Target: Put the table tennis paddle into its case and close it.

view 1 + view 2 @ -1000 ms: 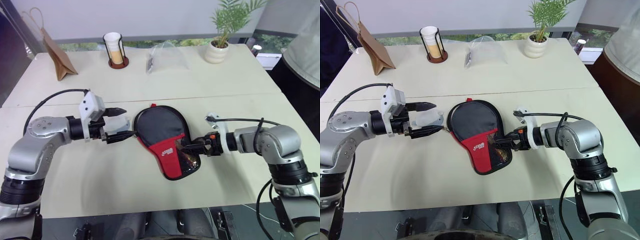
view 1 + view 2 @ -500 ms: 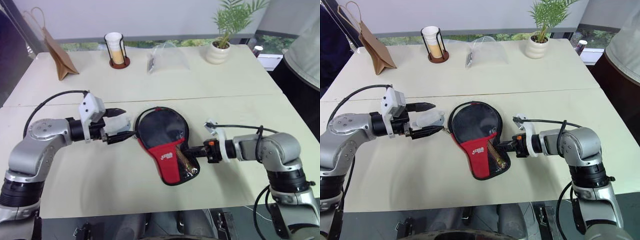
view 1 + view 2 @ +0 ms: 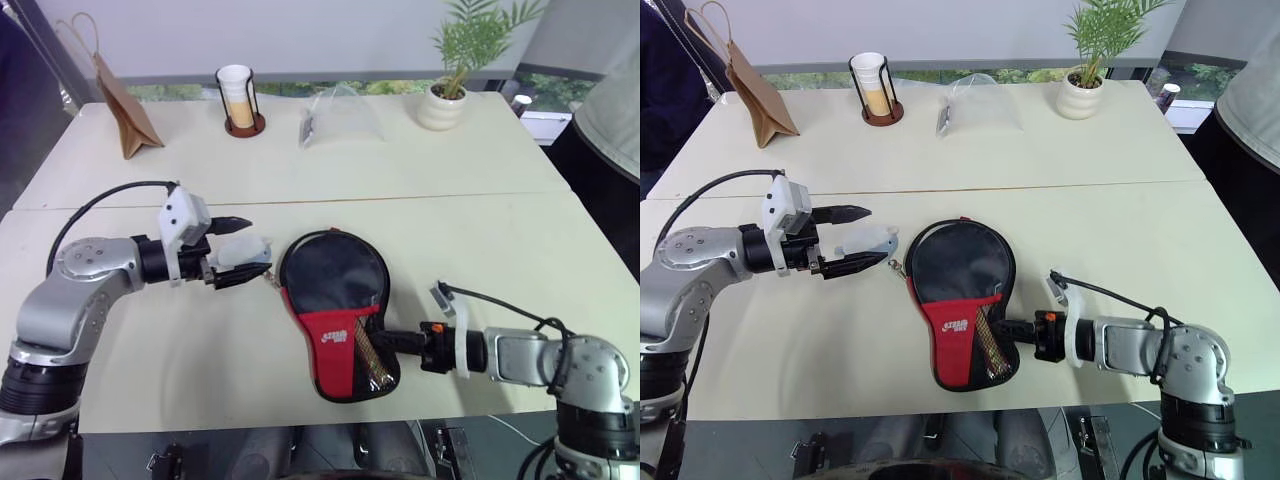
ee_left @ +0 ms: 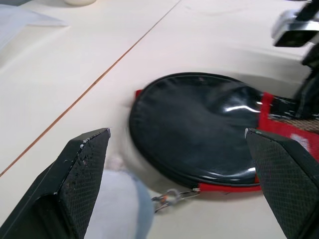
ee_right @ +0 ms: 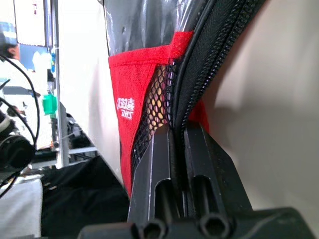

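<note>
The case point(image 3: 335, 282) lies flat on the table point(image 3: 480, 250), its round black part away from me and its red panel point(image 3: 336, 340) with mesh pocket toward the near edge. My right gripper point(image 3: 384, 341) is shut on the case's zipped edge point(image 5: 192, 94) beside the mesh. The paddle is hidden; a yellow-brown shape point(image 3: 366, 347) shows through the mesh. My left gripper point(image 3: 243, 250) hovers open just left of the case, close to the small zipper pull point(image 4: 169, 198). Its fingers point(image 4: 82, 164) stand wide apart, framing the black cover point(image 4: 199, 129).
Along the far side stand a brown paper bag point(image 3: 120, 108), a cup in a wire holder point(image 3: 238, 95), a clear plastic bag point(image 3: 340, 112) and a potted plant point(image 3: 445, 98). A person point(image 3: 612, 110) stands at the right edge.
My right gripper has shut on the case's edge, rolled, and drawn back toward the near edge, dragging and turning the case with it. The left arm has stayed put.
</note>
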{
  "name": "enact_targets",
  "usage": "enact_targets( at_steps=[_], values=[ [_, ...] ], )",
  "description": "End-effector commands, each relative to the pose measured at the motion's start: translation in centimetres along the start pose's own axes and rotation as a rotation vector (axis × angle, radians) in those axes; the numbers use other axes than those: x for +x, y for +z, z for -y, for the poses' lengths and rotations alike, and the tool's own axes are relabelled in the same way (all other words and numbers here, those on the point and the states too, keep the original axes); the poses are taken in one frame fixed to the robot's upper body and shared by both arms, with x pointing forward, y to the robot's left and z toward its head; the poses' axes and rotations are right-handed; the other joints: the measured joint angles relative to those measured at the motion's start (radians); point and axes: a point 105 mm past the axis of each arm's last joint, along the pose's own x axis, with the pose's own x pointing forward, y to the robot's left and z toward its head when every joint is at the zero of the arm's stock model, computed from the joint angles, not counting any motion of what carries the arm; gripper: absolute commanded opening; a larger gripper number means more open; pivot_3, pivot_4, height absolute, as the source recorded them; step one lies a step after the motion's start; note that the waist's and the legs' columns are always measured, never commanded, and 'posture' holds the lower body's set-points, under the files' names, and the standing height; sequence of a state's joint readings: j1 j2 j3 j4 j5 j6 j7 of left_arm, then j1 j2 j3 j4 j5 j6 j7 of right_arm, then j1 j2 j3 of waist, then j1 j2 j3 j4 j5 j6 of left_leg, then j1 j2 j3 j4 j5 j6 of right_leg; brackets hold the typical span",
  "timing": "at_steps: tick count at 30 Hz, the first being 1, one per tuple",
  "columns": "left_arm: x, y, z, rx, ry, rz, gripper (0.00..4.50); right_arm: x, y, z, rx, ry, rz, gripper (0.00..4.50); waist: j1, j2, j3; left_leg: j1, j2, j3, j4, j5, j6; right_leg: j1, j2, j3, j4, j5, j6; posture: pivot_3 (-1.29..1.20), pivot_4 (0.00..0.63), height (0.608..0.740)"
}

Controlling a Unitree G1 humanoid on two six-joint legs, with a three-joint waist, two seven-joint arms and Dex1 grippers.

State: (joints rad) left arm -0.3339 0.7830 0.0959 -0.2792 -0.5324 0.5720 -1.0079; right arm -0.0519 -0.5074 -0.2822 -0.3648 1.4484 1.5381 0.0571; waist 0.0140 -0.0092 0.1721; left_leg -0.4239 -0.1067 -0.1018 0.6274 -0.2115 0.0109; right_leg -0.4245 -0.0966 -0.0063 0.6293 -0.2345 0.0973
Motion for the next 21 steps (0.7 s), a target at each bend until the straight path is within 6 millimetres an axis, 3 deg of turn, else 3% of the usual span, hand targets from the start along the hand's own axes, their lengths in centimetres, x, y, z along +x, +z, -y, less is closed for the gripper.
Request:
enact_targets(
  at_steps=[1, 5, 8, 12, 15, 18, 21],
  values=[
    [0.0, 1.0, -0.3, 0.052, -0.013, 0.015, 4.5, -0.5, -1.8, -0.5, 0.037, -0.037, -0.052, 0.02, -0.001, 0.0, 0.0, 0.0, 0.0, 0.0, 0.0, 0.0, 0.0, 0.0, 0.0, 0.0, 0.0, 0.0, 0.0, 0.0, 0.15, 0.74],
    [0.2, 1.0, -0.4, 0.059, -0.022, 0.012, 4.5, -0.9, -1.6, -1.1, 0.065, -0.074, -0.046, 0.02, -0.003, 0.0, 0.0, 0.0, 0.0, 0.0, 0.001, 0.0, 0.001, 0.002, -0.001, 0.0, -0.002, 0.0, 0.0, 0.0, 0.15, 0.74],
    [0.3, 1.0, -0.4, 0.062, -0.025, 0.013, 4.5, -1.0, -0.8, -1.2, 0.068, -0.1, -0.03, 1.07, -0.003, 0.0, 0.0, 0.0, 0.0, 0.0, 0.001, 0.0, 0.001, 0.002, 0.0, 0.0, -0.002, -0.001, -0.001, 0.0, 0.15, 0.74],
    [0.4, 0.9, -0.4, 0.065, -0.025, 0.012, 4.5, -1.4, 0.2, -1.1, 0.053, -0.12, -0.015, 3.0, -0.003, -0.001, 0.001, 0.0, 0.001, 0.0, 0.002, 0.0, 0.001, 0.001, 0.0, 0.0, -0.002, -0.001, 0.0, 0.0, 0.15, 0.74],
    [0.1, 0.5, -0.6, 0.096, -0.016, -0.018, 4.5, -3.1, 3.0, -0.1, 0.01, -0.156, 0.05, 4.48, -0.002, -0.001, 0.001, 0.0, 0.0, 0.0, 0.002, 0.0, 0.001, 0.002, 0.0, 0.0, -0.002, -0.001, 0.0, 0.0, 0.15, 0.74],
    [-0.3, -0.4, -0.9, 0.156, -0.011, -0.077, 4.5, -4.7, 5.2, 0.8, -0.084, -0.216, 0.065, 4.48, -0.001, 0.0, 0.001, 0.0, 0.0, 0.001, 0.003, 0.0, 0.001, 0.002, 0.0, 0.0, -0.002, 0.0, 0.0, 0.0, 0.15, 0.74],
    [-0.5, -0.8, -1.4, 0.203, -0.005, -0.11, 4.5, -5.9, 8.4, 0.5, -0.237, -0.243, 0.102, 4.48, -0.001, 0.0, 0.001, -0.001, 0.001, 0.001, 0.002, 0.0, 0.001, 0.001, 0.0, 0.0, -0.003, -0.001, -0.001, 0.0, 0.15, 0.74]
  ],
)
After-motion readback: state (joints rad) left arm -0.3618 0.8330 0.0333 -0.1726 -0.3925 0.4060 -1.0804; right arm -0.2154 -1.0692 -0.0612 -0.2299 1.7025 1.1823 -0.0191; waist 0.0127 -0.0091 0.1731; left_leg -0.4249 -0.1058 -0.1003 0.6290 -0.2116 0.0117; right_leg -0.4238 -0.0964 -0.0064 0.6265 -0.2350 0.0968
